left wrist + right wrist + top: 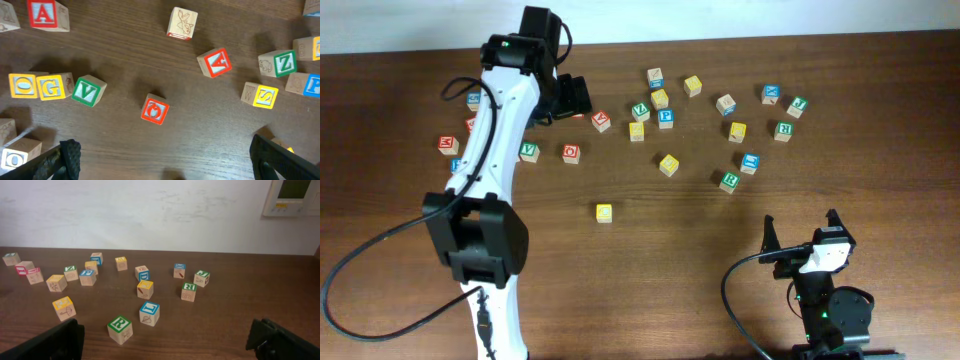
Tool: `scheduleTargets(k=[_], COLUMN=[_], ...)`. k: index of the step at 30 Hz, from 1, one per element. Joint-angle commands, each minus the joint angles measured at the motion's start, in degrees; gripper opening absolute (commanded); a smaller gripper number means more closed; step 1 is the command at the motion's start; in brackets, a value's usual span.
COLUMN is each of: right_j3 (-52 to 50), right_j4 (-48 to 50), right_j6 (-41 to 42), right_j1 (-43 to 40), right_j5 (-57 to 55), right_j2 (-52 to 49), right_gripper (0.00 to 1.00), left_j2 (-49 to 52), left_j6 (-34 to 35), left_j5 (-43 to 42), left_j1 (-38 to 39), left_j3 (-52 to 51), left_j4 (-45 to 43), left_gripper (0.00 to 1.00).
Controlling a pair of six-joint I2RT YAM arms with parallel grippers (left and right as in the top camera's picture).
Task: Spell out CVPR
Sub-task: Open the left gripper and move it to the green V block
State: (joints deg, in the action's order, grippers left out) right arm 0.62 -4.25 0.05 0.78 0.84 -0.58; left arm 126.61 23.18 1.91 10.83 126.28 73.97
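Overhead, the near half of the desk is open wood between the two arm bases. One yellow block stands alone there, its letter too small to read. The other blocks are scattered over the far half, short of the far edge. The left gripper hangs over the left part of the scatter. The green V block sits close beside that arm. The blue P block is in the middle cluster and the green R block on the near right fringe. The right gripper hovers at the near right, well apart from every block.

In the left wrist view, the left gripper has its jaws spread wide with only bare desk between them. The green V block lies letter up, a cube turned askew to the jaws, just beside a yellow G block. Clear wood separates it from a red block.

In the right wrist view, the right gripper is likewise wide apart and holds nothing. The green R block is nearest, letter up with a corner toward the camera, and a blue block is just behind it. The desk to the right is open.
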Motion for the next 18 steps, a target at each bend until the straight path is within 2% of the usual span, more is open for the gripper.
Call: scheduleTargets(k=[1,5,12,15,18], right_j3=[-0.31,-0.31,-0.31,-0.31,-0.31], right_j4=[-0.33,-0.33,-0.33,-0.33,-0.31], right_j6=[0.17,0.17,0.17,0.17,0.17], right_j1=[-0.42,-0.42,-0.42,-0.42,-0.42], right_j5=[-0.48,-0.48,-0.48,-0.48,-0.48], right_j2=[0.37,0.37,0.37,0.37,0.37], right_gripper=[0.98,0.98,0.98,0.98,0.98], left_j2=[3.61,6.69,7.87,7.87,7.87], left_j6=[-0.31,-0.31,-0.33,-0.28,-0.09], left_j5=[-0.5,-0.5,-1.7,8.79,8.76], left_j1=[2.21,6.1,11.93,11.98,8.39], left_j3=[0.39,0.39,0.39,0.39,0.39], left_j4=[-2.58,-9.55,-10.1,-8.39,-7.69], left_gripper=[0.99,0.99,0.99,0.99,0.99])
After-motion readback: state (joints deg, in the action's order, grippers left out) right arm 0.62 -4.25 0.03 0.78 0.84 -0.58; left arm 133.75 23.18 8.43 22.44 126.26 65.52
